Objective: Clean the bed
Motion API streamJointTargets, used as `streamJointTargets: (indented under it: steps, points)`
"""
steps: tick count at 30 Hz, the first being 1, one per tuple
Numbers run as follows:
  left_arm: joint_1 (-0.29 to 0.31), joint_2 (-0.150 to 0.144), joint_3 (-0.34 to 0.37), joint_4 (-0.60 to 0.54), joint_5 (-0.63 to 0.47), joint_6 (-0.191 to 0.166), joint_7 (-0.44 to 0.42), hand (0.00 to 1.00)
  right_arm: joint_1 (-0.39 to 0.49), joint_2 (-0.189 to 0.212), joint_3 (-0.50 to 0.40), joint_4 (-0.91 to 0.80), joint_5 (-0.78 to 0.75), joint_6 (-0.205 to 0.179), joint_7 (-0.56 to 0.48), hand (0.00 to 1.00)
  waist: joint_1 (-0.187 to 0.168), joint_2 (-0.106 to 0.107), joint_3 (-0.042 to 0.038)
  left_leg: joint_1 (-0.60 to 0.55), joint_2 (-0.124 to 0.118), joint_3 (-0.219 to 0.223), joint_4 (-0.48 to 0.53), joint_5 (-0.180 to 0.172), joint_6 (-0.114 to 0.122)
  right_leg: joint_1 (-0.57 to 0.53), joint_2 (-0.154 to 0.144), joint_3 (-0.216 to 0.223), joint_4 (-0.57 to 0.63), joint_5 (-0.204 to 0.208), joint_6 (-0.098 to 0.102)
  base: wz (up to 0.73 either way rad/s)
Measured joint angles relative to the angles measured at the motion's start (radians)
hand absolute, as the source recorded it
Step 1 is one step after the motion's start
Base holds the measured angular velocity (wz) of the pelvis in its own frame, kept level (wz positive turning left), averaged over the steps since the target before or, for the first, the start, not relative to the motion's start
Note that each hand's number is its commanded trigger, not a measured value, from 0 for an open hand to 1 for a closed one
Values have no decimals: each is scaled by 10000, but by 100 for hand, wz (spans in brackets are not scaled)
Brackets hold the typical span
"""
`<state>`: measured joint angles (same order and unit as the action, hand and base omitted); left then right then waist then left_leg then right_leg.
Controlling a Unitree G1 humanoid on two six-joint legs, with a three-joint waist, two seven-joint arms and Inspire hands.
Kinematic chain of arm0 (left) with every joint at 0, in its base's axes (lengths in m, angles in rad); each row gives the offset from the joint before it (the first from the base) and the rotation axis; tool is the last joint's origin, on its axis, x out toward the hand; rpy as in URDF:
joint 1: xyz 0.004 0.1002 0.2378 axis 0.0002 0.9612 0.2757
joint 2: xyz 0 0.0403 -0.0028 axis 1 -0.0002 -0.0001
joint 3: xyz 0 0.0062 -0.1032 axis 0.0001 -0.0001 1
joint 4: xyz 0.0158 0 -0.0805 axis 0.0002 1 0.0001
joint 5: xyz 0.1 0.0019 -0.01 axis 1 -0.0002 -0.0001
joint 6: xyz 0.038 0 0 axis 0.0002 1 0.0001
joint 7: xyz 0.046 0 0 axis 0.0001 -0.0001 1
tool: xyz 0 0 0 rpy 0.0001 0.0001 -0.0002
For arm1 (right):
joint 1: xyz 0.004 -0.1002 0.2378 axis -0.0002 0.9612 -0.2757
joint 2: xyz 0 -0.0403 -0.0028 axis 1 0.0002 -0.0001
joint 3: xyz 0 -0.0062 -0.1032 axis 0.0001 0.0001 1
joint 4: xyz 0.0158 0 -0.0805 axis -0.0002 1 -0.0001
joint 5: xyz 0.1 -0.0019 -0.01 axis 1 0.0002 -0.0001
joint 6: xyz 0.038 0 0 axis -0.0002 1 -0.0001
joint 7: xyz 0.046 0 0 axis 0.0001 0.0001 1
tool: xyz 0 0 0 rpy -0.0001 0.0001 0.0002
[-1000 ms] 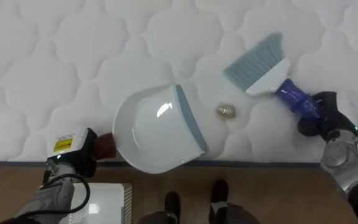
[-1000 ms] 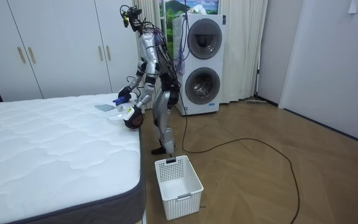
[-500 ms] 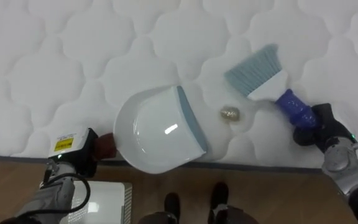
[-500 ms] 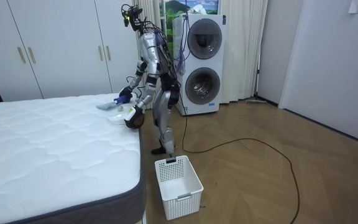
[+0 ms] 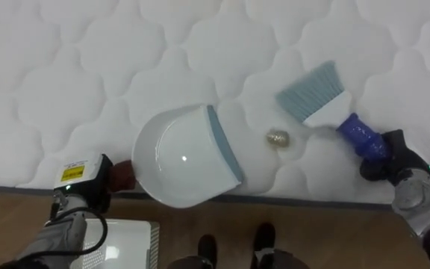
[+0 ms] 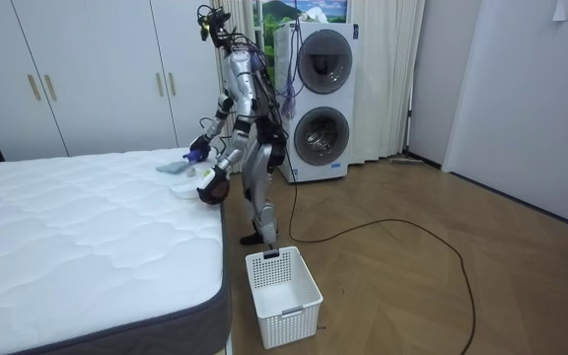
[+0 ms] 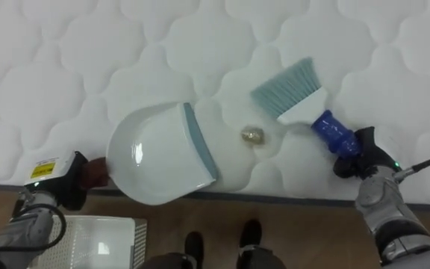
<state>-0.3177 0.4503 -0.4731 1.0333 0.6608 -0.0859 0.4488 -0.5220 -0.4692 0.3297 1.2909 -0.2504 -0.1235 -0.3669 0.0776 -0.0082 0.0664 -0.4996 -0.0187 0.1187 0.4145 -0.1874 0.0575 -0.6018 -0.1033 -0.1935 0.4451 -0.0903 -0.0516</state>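
A white dustpan (image 5: 181,158) with a grey-blue lip lies on the quilted white mattress (image 5: 88,67) near its front edge. My left hand (image 5: 88,187) is shut on its brown handle (image 5: 122,175). A small crumpled scrap (image 5: 277,137) rests on the mattress between the pan's lip and a hand brush (image 5: 321,97) with pale blue bristles and a blue handle. My right hand (image 5: 387,158) is shut on that handle, bristles pointing away from me, just right of the scrap. In the room view I stand bent over the bed's (image 6: 87,237) corner.
A white slatted basket (image 5: 122,243) stands on the wooden floor by my left foot, also the basket (image 6: 282,294) in the room view. Stacked washing machines (image 6: 320,99) and wardrobe doors (image 6: 87,74) line the far wall.
The brush has barely moved relative to the scrap. The dustpan has shifted a little left; the whole eye view has also drifted.
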Motion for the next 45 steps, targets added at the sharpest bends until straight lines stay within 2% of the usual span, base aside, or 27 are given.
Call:
streamJointTargets:
  steps: [1, 4, 6, 9, 11, 12, 14, 19, 24, 28, 30, 32, 36, 41, 45]
  points:
    - [6, 69, 0, -4, 0, 7, 0, 100, -28, -68, 3, -4, -217, 30, -4, 100, 1, -66, -1, 6, -2, 37, 0, 2, 2, -22, -3, 34, 34, -1, 1, -13]
    - [45, 348, -2, -37, 98, 164, 1, 100, -85, -439, 7, -10, -1012, 184, -15, 100, -19, -439, -49, 69, 12, 157, -5, 5, 3, -26, 21, 134, 61, 0, 0, -10]
    - [88, 582, 0, -260, 291, 314, 6, 100, -216, -978, 19, -41, -1918, 284, -30, 100, 3, -750, -73, 84, 34, 204, 4, 11, 11, -31, 48, 184, 38, 44, -13, -8]
    - [151, 903, 2, -405, 311, 370, 15, 100, -550, -1555, 25, -35, -3026, 501, -423, 100, -104, -1027, -80, 99, 65, 214, 49, 16, 11, 13, 77, 195, 6, 99, -28, -1]
    - [150, 996, -2, -407, 312, 372, 17, 100, -714, -1858, 115, -141, -3602, 571, -687, 100, -151, -1098, -70, 96, 72, 217, 85, 15, 12, 24, 88, 210, 1, 127, -24, 0]
    - [149, 1011, -1, -416, 308, 370, 17, 100, -775, -2056, 249, -228, -4090, 617, -860, 100, -155, -1106, -67, 95, 82, 226, 97, 12, 14, 33, 99, 219, -22, 154, -23, -4]
    - [138, 1104, -1, -437, 321, 353, 10, 100, -894, -2160, 449, -225, -4771, 611, -1037, 100, -145, -1125, -58, 94, 137, 249, 97, 8, 12, 74, 166, 224, -155, 244, -39, -6]
    - [109, 1256, 57, -666, 701, 376, -30, 100, -986, -2160, 862, -304, -7023, 808, -1164, 100, -66, -1169, -32, 55, 203, 318, 160, -26, -9, 55, 202, 172, -156, 267, -68, -2]
    - [40, 1262, 417, -705, 1137, 374, -82, 100, -1350, -2188, 1219, -512, -9363, 1159, -1221, 100, 112, -1319, 49, 32, 241, 412, 177, -37, -26, -3, 237, 231, -145, 268, -83, -4]
    - [38, 1327, 477, -752, 1365, 394, -76, 100, -1730, -2236, 1306, -697, -10473, 1322, -1527, 100, 140, -1359, 30, 29, 245, 461, 164, -40, -22, -53, 234, 221, -127, 268, -84, -3]
    - [32, 1460, 480, -803, 1421, 406, -74, 100, -1776, -2465, 1605, -1251, -11207, 1436, -1552, 100, 146, -1384, 26, 30, 274, 478, 172, -48, -34, -43, 218, 76, -148, 296, -127, -4]
    - [42, 1568, 480, -866, 1432, 425, -83, 100, -1779, -2498, 1612, -1565, -11844, 1574, -1539, 100, 111, -1407, 28, 32, 286, 478, 172, -50, -37, -26, 208, -8, -165, 308, -148, 0]
    - [61, 1582, 490, -989, 1499, 508, -244, 100, -1779, -2498, 1944, -1947, -12474, 1818, -1378, 100, 143, -1414, 25, 82, 312, 492, 174, -60, -40, 63, 244, -22, -277, 336, -164, -2]
    - [190, 1591, 758, -1200, 1551, 540, -577, 100, -1628, -2498, 2404, -2607, -12492, 2233, -547, 100, 136, -1426, 18, 77, 355, 501, 171, -68, -55, 95, 286, -53, -373, 374, -175, -1]
    - [263, 1606, 797, -1337, 1544, 568, -763, 100, -1548, -2498, 2643, -2553, -12466, 2338, -62, 100, 162, -1423, 13, 72, 398, 477, 200, -86, -78, 175, 331, -98, -481, 392, -189, 1]
